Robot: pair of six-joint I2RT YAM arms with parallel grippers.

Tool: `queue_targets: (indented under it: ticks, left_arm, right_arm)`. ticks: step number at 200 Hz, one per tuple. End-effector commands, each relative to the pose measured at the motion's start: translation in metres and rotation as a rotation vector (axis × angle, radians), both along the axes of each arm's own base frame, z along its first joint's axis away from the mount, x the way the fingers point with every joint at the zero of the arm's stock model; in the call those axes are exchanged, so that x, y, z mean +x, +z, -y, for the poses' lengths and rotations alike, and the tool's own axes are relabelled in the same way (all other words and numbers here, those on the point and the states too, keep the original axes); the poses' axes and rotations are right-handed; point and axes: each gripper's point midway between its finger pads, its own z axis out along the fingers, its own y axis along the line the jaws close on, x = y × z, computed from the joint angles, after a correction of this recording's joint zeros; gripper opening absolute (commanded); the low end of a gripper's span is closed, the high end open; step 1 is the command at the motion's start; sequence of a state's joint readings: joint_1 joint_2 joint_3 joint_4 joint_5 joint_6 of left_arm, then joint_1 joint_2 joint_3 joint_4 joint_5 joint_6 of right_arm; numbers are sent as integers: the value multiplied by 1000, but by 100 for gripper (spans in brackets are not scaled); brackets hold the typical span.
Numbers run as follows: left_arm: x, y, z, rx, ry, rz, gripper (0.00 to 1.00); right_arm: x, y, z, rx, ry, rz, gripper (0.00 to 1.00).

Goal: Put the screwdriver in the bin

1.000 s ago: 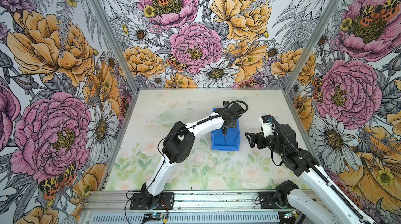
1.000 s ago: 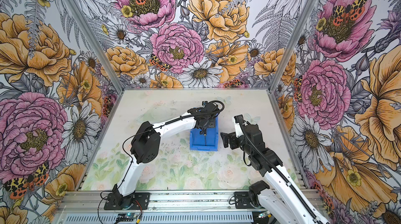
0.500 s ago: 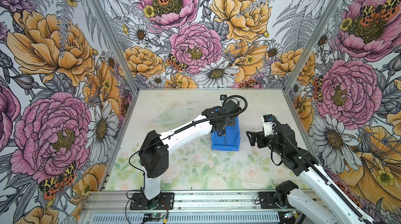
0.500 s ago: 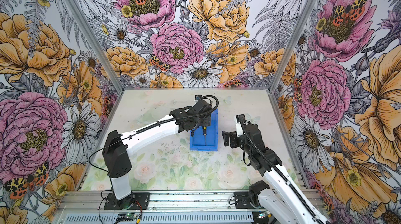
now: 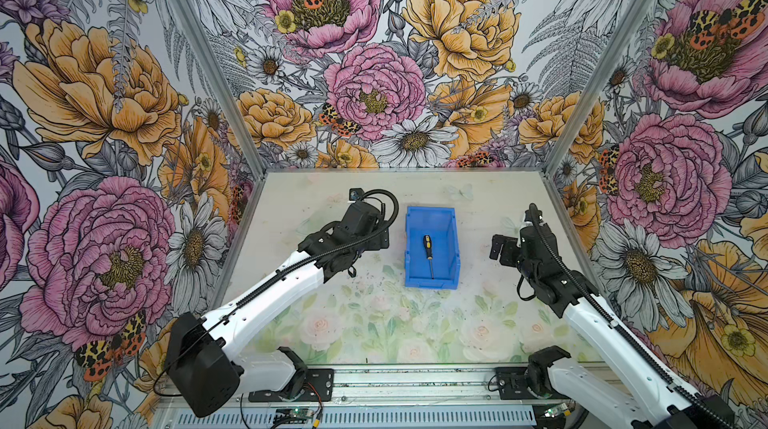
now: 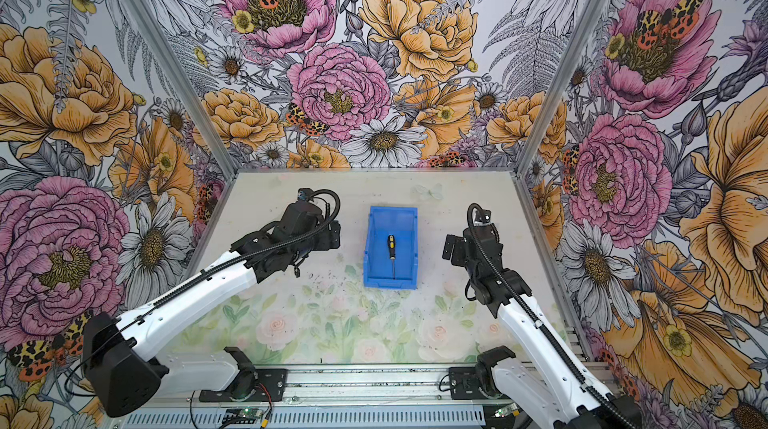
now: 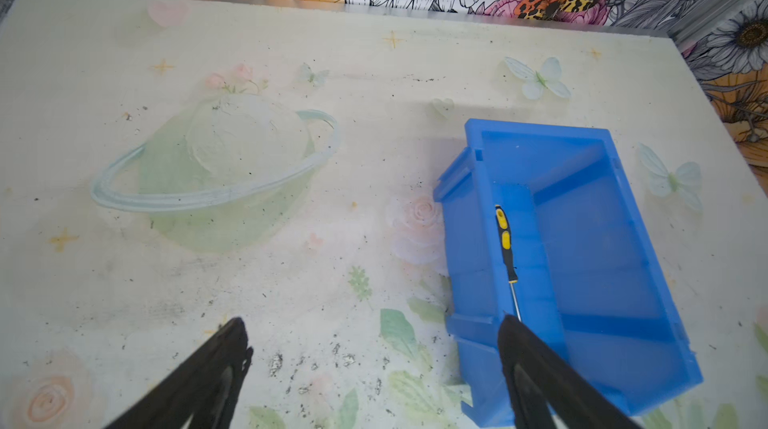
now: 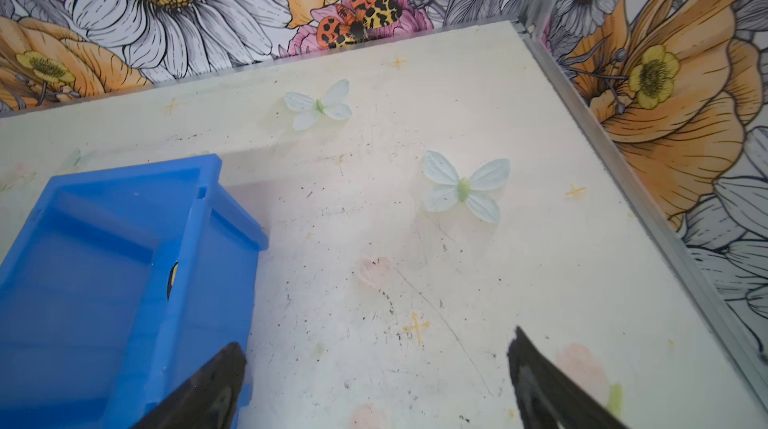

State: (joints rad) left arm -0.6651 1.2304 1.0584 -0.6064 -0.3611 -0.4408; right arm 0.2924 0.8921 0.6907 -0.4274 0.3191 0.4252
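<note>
Screwdriver (image 5: 428, 254) lies flat on the floor of the bin (image 5: 432, 211), well inside its walls. Its long axis runs along the bin's length, with the black-and-yellow handle toward the tall back wall and the thin dark shaft pointing at the lower, sloped front end. It touches neither gripper.

The left gripper (image 7: 372, 325) hangs just beside the bin's left wall with its jaws spread wide and nothing between them. In the left wrist view one black finger overlaps the bin's front corner. The right gripper (image 8: 374, 339) is on the bin's other side, a little farther off, also wide open and empty, so the left arm is the nearer. By my reading the placing is done, and the next move only needs the arm to clear the bin without clipping that corner.

The bin is smooth, rigid bright blue plastic, ribbed on the outside. The desk (image 5: 374, 314) around the bin is a pale, scuffed printed sheet.
</note>
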Motion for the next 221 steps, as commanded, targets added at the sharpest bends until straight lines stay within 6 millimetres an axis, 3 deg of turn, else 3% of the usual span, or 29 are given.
queue_targets:
  ticks: [1,42,70,107,162,221]
  left_arm:
    - [-3,1,-15,-28,-32,44,99]
    - [-19,-14,-84,-5,105,73,99]
    - [-25,-22,-124,11,207,92,99]
    - [-21,-40,-173,60,377,86,99]
    - [4,-55,-200,169,442,153,99]
    - [21,-76,-197,158,350,322,99]
  right_arm:
    - [-1,14,21,0,-120,108,99]
    - [-6,13,33,-42,-152,203,100]
    - [7,2,16,-117,-11,215,100]
    - [29,-11,13,-190,9,188,100]
    - [51,-32,31,-248,-25,175,100]
    - [60,-55,48,-217,-73,207,99]
